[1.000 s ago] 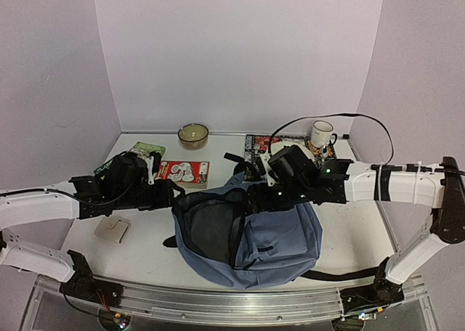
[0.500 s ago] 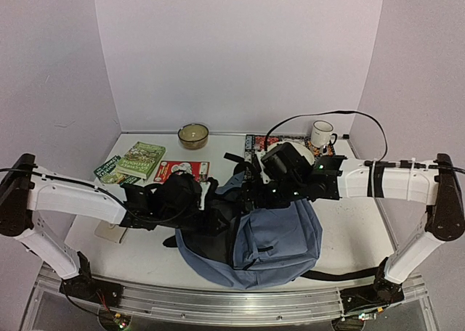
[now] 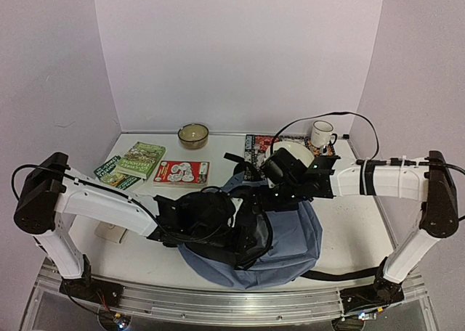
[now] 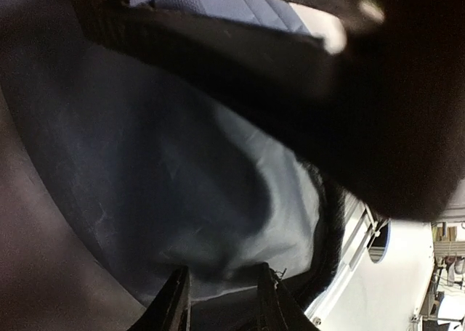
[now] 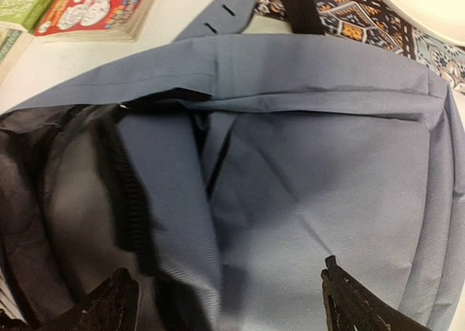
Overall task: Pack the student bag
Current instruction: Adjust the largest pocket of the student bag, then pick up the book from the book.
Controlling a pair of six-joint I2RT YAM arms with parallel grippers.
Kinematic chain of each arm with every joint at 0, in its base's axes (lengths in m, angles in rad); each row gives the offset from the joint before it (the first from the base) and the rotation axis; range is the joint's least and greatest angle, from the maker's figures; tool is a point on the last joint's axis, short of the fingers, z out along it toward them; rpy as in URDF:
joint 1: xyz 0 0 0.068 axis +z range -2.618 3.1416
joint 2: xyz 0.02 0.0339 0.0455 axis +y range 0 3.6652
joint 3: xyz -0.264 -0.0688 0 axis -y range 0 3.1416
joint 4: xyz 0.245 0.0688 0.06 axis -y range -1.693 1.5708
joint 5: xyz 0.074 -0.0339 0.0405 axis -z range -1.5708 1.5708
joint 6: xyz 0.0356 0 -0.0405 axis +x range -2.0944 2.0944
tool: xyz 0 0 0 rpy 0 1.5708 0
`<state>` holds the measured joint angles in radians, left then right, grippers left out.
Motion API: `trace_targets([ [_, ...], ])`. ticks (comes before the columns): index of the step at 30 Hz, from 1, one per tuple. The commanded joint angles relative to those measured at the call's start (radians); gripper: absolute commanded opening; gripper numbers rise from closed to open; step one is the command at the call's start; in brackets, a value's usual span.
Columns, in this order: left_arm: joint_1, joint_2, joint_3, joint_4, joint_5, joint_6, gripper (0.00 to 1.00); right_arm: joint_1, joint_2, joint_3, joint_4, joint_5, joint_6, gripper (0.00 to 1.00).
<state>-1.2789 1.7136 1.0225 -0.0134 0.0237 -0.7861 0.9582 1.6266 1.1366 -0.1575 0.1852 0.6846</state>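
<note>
One backpack [image 3: 290,244] lies on the table [image 3: 349,222]: left gripper [image 4: 221,273] inside its mouth, jaws narrowly apart, grip indeterminate; right gripper [image 5: 225,269] above, jaws wide, empty.

Backpack [image 3: 290,236]: one
Books: two, green book [image 3: 142,159] and red-and-white book [image 3: 182,173]
Teal booklet [image 3: 110,173]: one
Bowl [image 3: 193,134]: one
Mug [image 3: 322,133]: one
Plate [image 3: 298,148]: one
Patterned mat [image 3: 256,143]: one
</note>
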Motion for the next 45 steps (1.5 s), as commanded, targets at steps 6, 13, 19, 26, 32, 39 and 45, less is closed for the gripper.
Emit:
trace_targets([
  [6, -0.031, -0.076, 0.007, 0.1, -0.035, 0.062, 0.35, -0.035, 0.021, -0.104, -0.023, 0.061, 0.014, 0.84],
  [13, 0.019, -0.199, -0.057, 0.055, -0.138, 0.063, 0.4, -0.044, -0.018, -0.152, -0.019, 0.07, 0.018, 0.79],
  [19, 0.159, -0.311, -0.124, -0.009, -0.142, 0.035, 0.45, -0.06, -0.065, -0.189, -0.004, 0.079, 0.02, 0.78],
  [26, 0.401, -0.451, -0.209, -0.096, -0.158, -0.012, 0.47, -0.072, -0.086, -0.208, 0.029, 0.074, 0.027, 0.74],
  [32, 0.623, -0.528, -0.295, -0.103, -0.142, -0.06, 0.49, -0.073, -0.116, -0.2, 0.058, 0.081, -0.012, 0.74],
  [39, 0.9, -0.505, -0.321, -0.058, -0.054, -0.118, 0.55, -0.073, -0.088, -0.19, 0.074, 0.026, -0.024, 0.73],
  [45, 1.098, -0.406, -0.297, 0.042, 0.029, -0.164, 0.59, -0.072, -0.133, -0.192, 0.109, -0.035, -0.055, 0.74],
])
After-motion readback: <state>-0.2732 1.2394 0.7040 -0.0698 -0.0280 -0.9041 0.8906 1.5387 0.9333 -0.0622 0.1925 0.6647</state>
